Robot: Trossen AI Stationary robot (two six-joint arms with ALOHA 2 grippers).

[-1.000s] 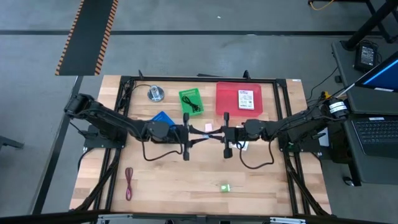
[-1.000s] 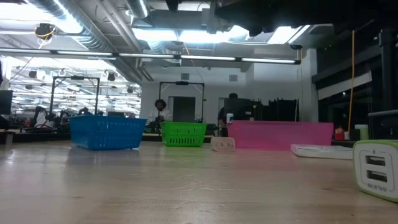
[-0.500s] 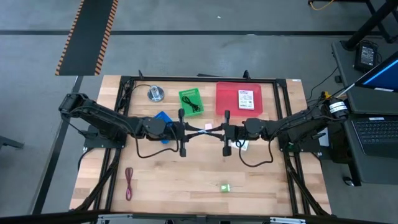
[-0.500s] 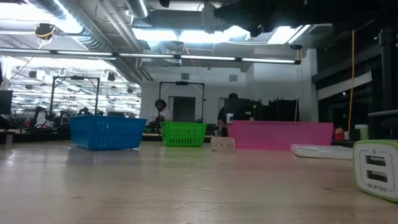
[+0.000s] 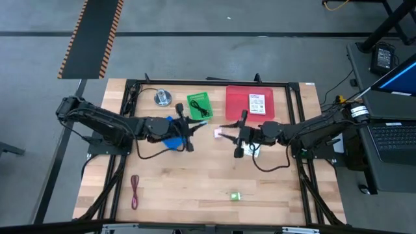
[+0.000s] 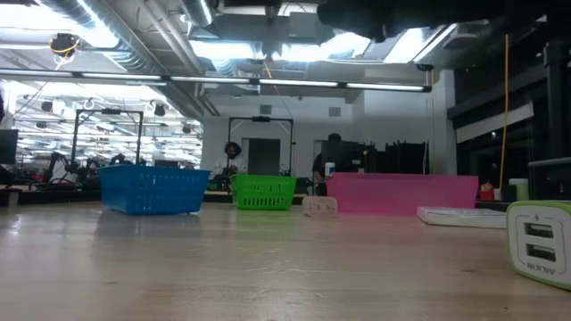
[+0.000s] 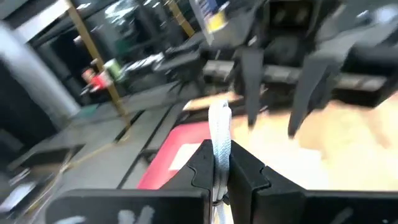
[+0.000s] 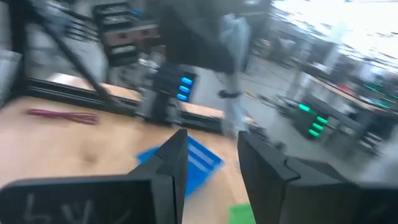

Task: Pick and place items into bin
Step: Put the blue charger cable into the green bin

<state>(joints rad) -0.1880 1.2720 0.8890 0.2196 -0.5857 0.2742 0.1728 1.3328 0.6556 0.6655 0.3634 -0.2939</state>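
Observation:
My left gripper point(image 5: 197, 123) hovers above the table's middle, near the green bin point(image 5: 199, 106), shut on a small white-silver strip point(image 7: 219, 134). Facing it a little to the right, my right gripper point(image 5: 226, 130) is open with nothing between its fingers point(image 8: 174, 163). A tiny pink cube point(image 5: 218, 134) lies on the table between them. The green block point(image 5: 234, 195) lies near the front edge and the dark red cord point(image 5: 134, 190) at the front left. A white packet point(image 5: 259, 103) lies in the red bin point(image 5: 234, 104). A black cable lies in the green bin. My left gripper pinches the strip's near end point(image 7: 221, 160) between its two fingers. The fingers run about level, pointing toward the table's right, along the strip. The strip's free end point(image 7: 218, 115) sticks out beyond the fingertips, lifted clear of the table.
A blue bin point(image 5: 170, 132) sits partly under my left arm. A round silver metal object point(image 5: 162, 98) stands at the far left. Another white packet point(image 5: 255, 151) shows under my right arm. The near half of the table holds only the cord and the green block.
The two grippers met at the table's middle with the strip between them. My right gripper has let go of it. My left gripper has drawn back toward the left and far edge with the strip, rolling somewhat, so a gap now lies between the two grippers.

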